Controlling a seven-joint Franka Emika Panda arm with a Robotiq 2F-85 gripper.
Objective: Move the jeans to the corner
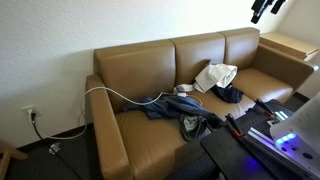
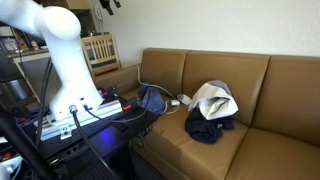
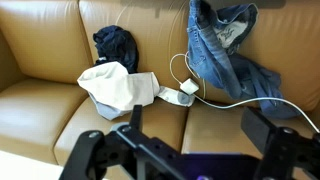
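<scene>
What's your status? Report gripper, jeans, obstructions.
Gripper open, empty, raised clear of the sofa. Jeans heaped on the seat, untouched. White cable lies across them; white cloth and dark garment alongside.

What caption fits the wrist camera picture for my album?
Open tool facing a tan sofa strewn with jeans, a white cloth, a dark garment.
</scene>
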